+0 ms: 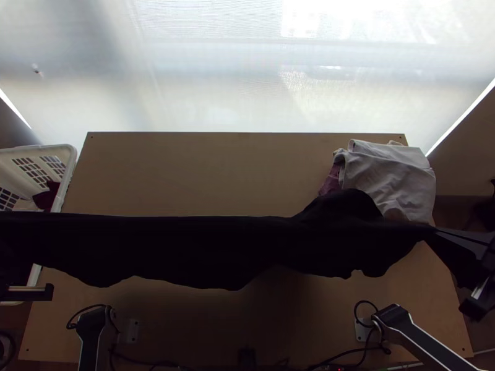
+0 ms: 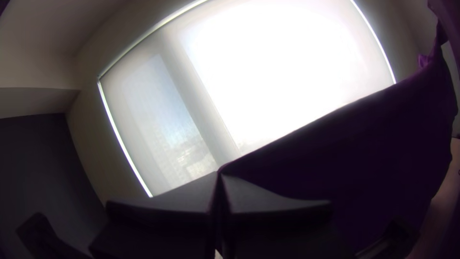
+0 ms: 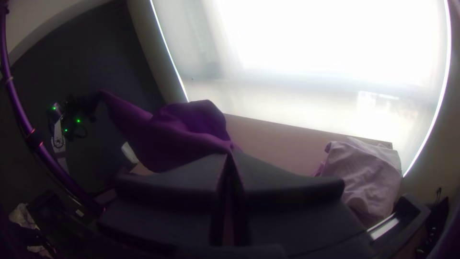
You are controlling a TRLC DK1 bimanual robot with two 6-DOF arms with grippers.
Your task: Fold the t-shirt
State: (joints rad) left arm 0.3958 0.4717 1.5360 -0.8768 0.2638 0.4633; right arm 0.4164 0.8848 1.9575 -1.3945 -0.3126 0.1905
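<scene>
The shirt [image 1: 185, 247] hangs stretched between the grippers, a dark band from the left edge of the top view across its middle to the right edge, over the table [image 1: 216, 173]. The left gripper [image 2: 219, 173] is clamped on one end of the cloth, its fingers pressed together; the right gripper [image 3: 229, 154] pinches the other end the same way. The long upper edge runs nearly straight from the left edge to mid-frame, then humps up right of centre, where the cloth looks gathered; the lower edge is wavy. The step in hand seems to be spreading the shirt before laying it down. To do it well, keep both grips firm and level, ease out just enough to draw that hump flat, and avoid a hard tug, since a small pinch could slip. Then lower both ends together, so the hanging edge meets the wood first and the rest follows without doubling under. The drop should be centred, away from the basket [image 1: 69, 162] at the left and the pale clothes [image 1: 396, 176] at the upper right, which the cloth partly overlaps in that view and could drag.
</scene>
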